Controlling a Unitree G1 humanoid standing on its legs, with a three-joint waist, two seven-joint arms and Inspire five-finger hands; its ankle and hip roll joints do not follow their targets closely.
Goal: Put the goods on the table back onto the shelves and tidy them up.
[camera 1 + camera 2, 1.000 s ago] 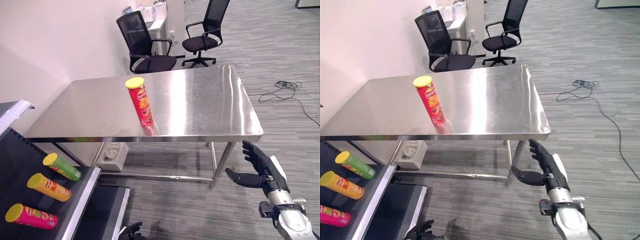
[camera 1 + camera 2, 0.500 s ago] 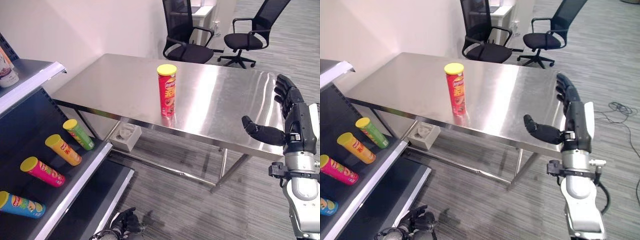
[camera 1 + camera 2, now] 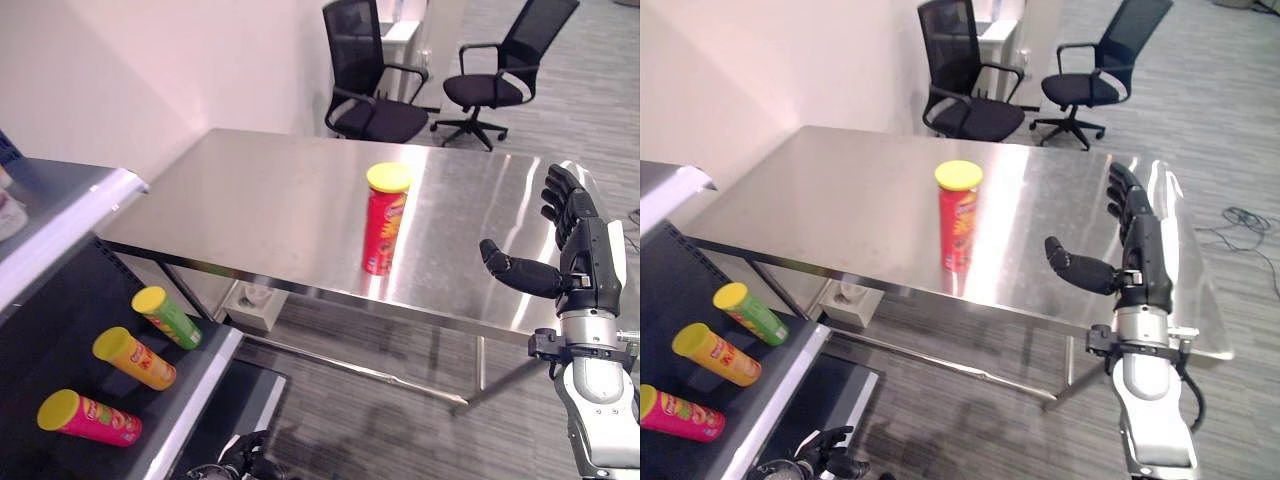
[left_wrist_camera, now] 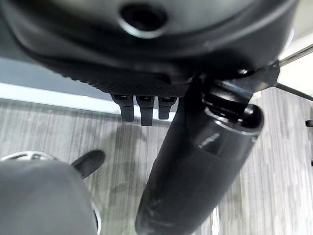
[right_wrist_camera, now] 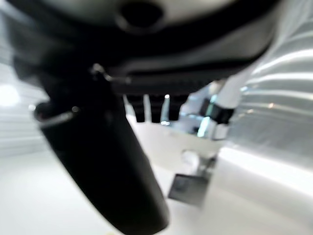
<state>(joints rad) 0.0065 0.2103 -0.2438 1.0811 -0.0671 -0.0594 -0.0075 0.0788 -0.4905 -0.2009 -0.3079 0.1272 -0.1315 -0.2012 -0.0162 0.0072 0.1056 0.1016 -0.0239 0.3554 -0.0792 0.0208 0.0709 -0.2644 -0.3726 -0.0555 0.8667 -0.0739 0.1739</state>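
In the left eye view the right hand (image 3: 575, 250) is raised with fingers straight and thumb spread, empty, over the steel table (image 3: 270, 200). The red cylindrical snack can with yellow lid (image 3: 384, 220) stands upright well to its left.

In the right eye view the left hand (image 3: 820, 462) hangs low, fingers loosely curled, empty.

I judge the step is reaching; next the right hand must move left and close around the can.

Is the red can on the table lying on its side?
No, the red can stands upright on the table, its yellow lid on top.
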